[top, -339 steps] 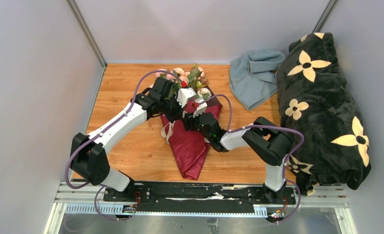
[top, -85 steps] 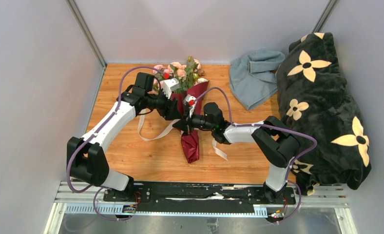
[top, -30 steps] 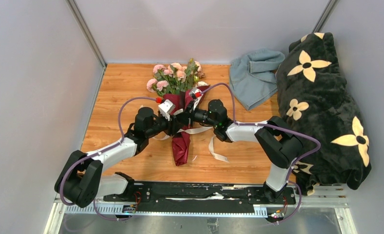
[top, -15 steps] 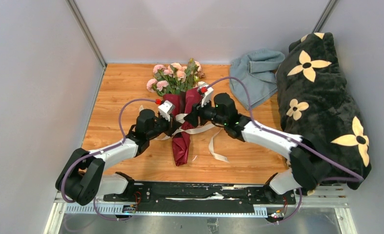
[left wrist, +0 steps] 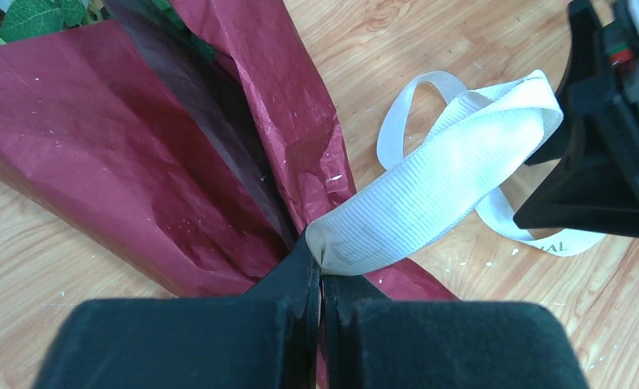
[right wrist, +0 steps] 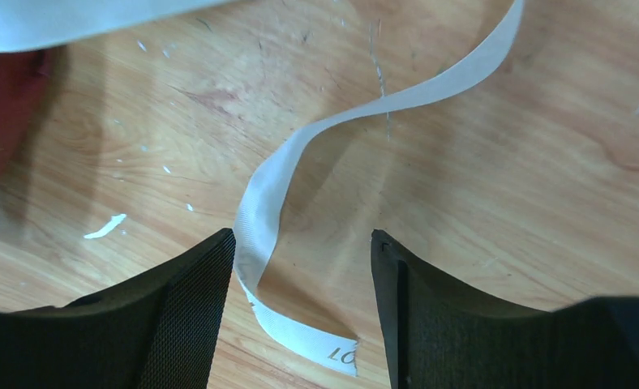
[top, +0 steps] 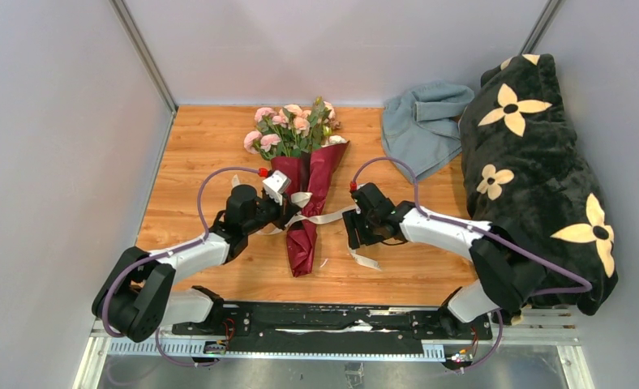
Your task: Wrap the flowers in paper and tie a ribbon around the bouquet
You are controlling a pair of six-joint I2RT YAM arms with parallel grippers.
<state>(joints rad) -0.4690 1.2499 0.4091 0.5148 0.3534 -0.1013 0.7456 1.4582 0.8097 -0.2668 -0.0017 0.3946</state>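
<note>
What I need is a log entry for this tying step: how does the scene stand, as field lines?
bouquet: lying on the table, flowers toward the far edge, wrapped in paper
ribbon: looped around the paper, one end loose on the table
left gripper: shut on ribbon
right gripper: open over the loose end, holding nothing
knot: none visible
far right: cloth, blanket

Pale grey walls [top: 57, 121] enclose a wooden tabletop [top: 203, 138], a black flowered blanket [top: 535, 178] heaped along one edge.
</note>
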